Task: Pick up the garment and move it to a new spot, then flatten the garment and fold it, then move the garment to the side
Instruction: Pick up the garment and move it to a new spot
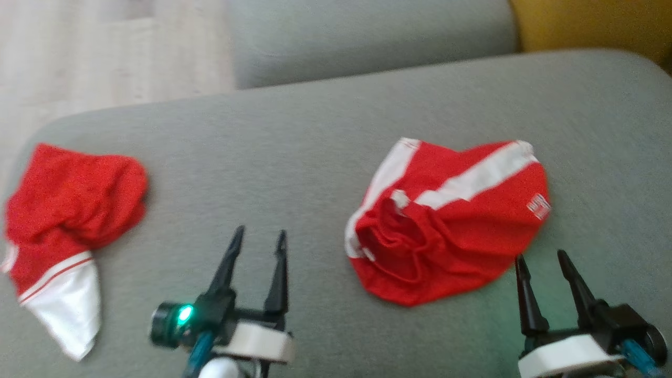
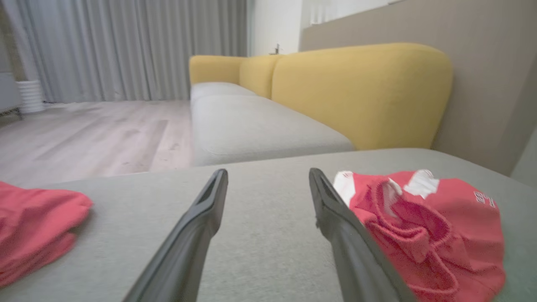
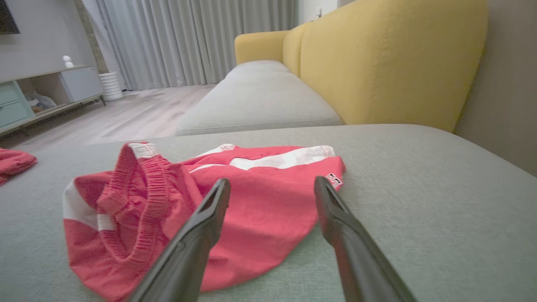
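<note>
Your two grippers sit closest, at the bottom of the head view: the left gripper (image 1: 261, 233) and the right gripper (image 1: 541, 256). Each has its fingers spread with nothing between them. Red shorts (image 1: 446, 226) with white stripes lie crumpled on the grey cushion (image 1: 315, 147), between the grippers and just ahead of the right one. A second red garment (image 1: 68, 220) lies well apart, at the cushion's left edge.

From the left wrist you see the shorts close beside one finger; you cannot tell whether they touch. Beyond stand a yellow backrest (image 2: 361, 92) and curtains (image 2: 126, 46).

From the right wrist you get detail the head view blurs: the shorts' elastic waistband (image 3: 142, 184) standing up, a small logo (image 3: 333, 179) by one fingertip, and a cabinet (image 3: 42, 92) across the floor.
</note>
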Controlling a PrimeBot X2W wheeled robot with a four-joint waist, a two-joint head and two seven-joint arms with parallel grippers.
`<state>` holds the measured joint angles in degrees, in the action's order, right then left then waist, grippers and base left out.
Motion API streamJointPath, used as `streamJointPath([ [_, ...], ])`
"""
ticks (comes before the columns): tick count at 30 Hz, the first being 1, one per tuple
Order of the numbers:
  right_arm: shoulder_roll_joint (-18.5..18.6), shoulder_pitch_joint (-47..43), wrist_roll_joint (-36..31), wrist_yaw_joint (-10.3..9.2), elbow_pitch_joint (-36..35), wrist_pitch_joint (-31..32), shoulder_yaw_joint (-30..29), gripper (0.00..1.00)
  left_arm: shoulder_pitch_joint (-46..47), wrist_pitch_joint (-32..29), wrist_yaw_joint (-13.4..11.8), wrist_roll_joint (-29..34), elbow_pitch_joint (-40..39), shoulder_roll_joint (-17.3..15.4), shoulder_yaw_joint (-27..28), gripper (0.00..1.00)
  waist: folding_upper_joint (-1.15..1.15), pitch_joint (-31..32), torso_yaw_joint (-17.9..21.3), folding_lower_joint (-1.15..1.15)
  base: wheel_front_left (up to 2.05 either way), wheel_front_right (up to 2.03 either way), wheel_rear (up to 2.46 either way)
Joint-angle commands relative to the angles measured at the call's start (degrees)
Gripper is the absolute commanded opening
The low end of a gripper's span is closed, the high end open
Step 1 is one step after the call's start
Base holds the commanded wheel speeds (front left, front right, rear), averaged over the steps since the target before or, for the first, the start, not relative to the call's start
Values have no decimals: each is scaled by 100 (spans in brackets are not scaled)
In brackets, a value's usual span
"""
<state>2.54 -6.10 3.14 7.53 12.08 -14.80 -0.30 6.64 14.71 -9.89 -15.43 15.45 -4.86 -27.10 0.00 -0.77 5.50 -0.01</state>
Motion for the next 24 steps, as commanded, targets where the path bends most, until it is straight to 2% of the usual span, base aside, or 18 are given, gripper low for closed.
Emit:
streamJointPath([
  [1,34,25,81,-4,-195,-20,69,100,-204,29,-49,214,-496,57,460,100,0,378,-471,1,0,0,0],
  [4,34,-179,162,-4,-223,-20,-24,100,-632,29,-8,561,-966,113,752,100,0,520,-628,1,0,0,0],
  [9,34,-396,204,-4,-236,-20,-96,100,-1134,29,-32,800,-1136,162,1025,100,0,666,-718,1,0,0,0],
  [16,34,-480,276,-4,-333,-20,-128,100,-1445,29,130,1056,-1065,188,1117,100,0,720,-767,1,0,0,0],
  [24,34,-494,260,-4,-362,-20,-161,100,-1437,29,136,1114,-1021,196,1107,100,0,706,-776,1,0,0,0],
])
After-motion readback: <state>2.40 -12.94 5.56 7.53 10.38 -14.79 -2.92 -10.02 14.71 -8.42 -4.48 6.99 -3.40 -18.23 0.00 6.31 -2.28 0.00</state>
